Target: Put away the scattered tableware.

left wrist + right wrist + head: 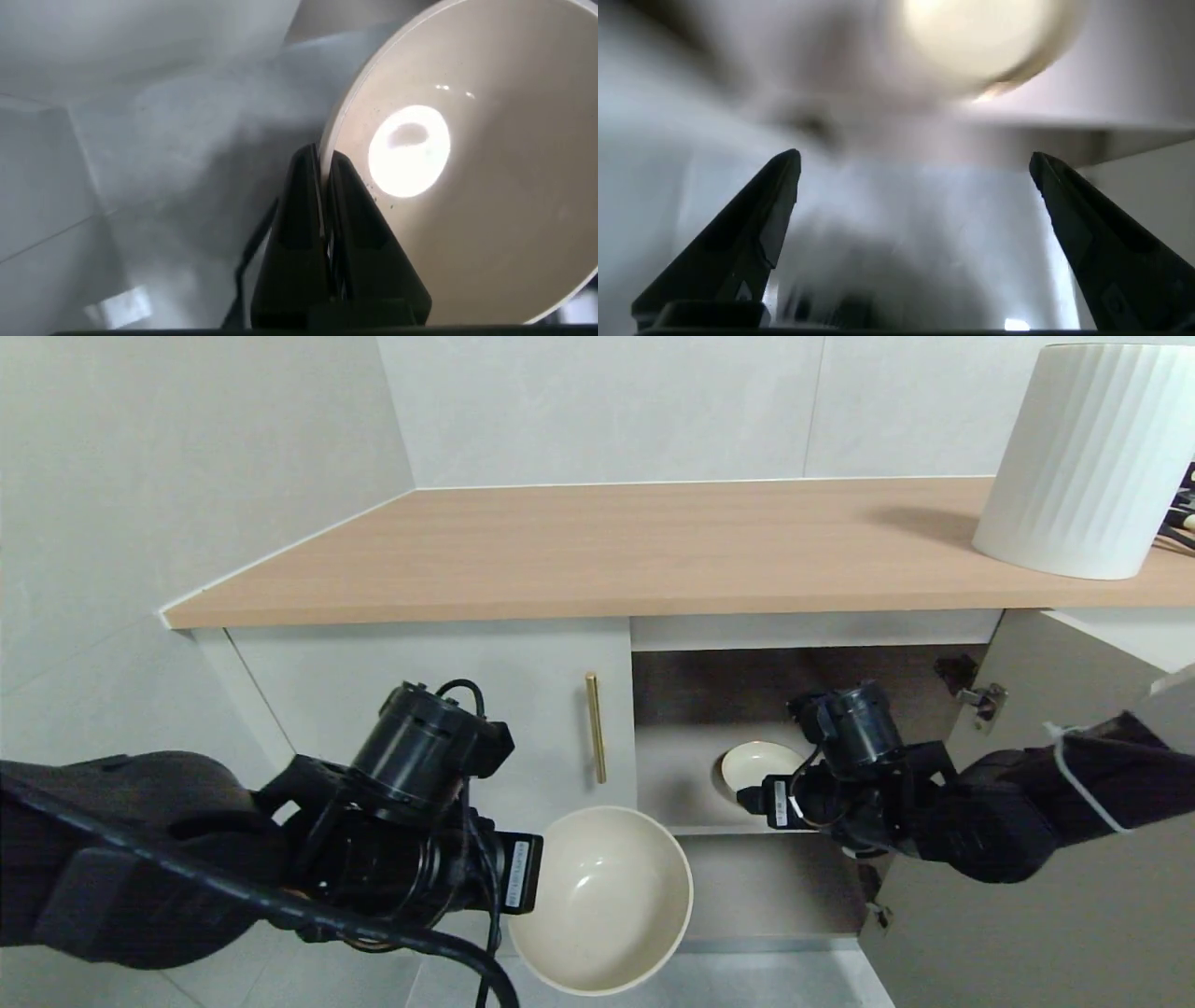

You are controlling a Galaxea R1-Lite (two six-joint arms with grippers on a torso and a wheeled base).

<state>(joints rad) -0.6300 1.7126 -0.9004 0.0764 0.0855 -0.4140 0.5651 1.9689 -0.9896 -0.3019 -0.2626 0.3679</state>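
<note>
Bowl (607,896) looks glazed, stiff, slick and breakable; my left gripper (324,182) pinches its rim before the open cupboard (695,691), which I judge the right hold; my right gripper (915,219) hangs spread by the shelved dish (758,765).

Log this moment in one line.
left gripper: shut on large bowl rim | right gripper: open, at cabinet | small bowl: on shelf
</note>
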